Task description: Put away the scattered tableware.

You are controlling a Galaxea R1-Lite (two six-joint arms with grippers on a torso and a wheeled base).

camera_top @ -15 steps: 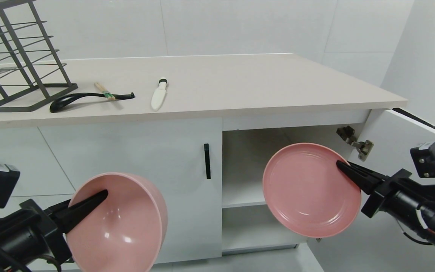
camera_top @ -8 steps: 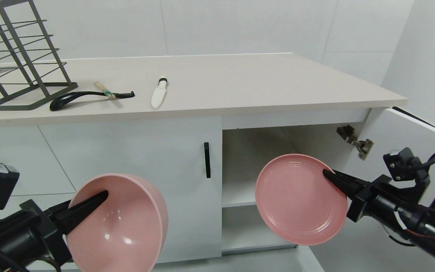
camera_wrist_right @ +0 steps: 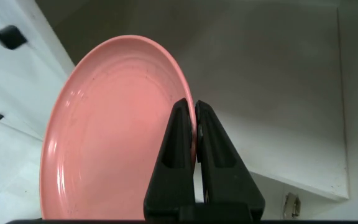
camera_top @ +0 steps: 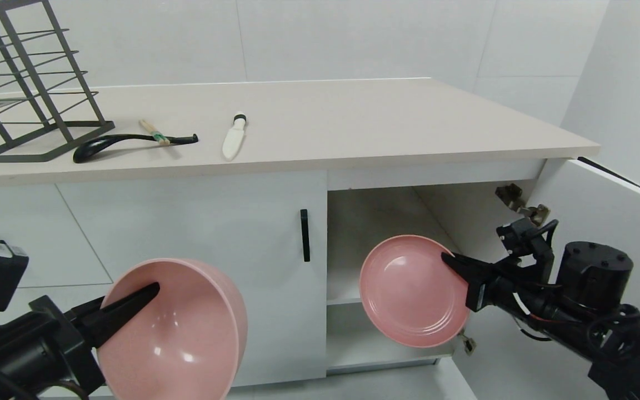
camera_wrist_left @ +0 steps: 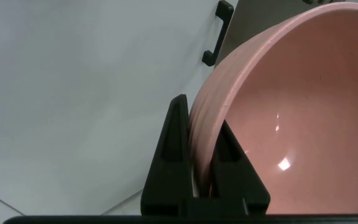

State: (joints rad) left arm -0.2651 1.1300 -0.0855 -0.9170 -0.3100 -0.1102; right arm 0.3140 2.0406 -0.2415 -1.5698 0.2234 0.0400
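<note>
A long beige-topped table (camera_top: 364, 119) runs across the head view with a white cabinet beneath it. The cabinet's left door (camera_top: 186, 250) is shut and carries a black bar handle (camera_top: 304, 235). Its right door (camera_top: 603, 211) is swung wide open, exposing a compartment divided by a white inner shelf (camera_top: 348, 286). On the table's far left stands a dark wire dish rack (camera_top: 31, 89). A deep pink plastic bowl (camera_top: 186, 333) is held low in front of the shut door, tipped on its side with the hollow facing the camera. The left gripper (camera_top: 150, 289) has its black fingers (camera_wrist_left: 178, 143) pinching the bowl's rim, one inside the wall and one outside. A round pink plastic plate (camera_top: 409, 291) is held nearly upright at the mouth of the open compartment, across the front edge of the inner shelf. Whether it has passed the cabinet front cannot be told. The right gripper (camera_top: 449, 260) has its fingers (camera_wrist_right: 179, 149) clamped on the plate's right rim. On the table near the rack lies a black long-handled ladle (camera_top: 114, 144). To its right, apart from it, lies a cream knife with a black-capped handle (camera_top: 234, 141). A wooden chopstick pair with a green band (camera_top: 153, 133) lies crossing the ladle's handle.
</note>
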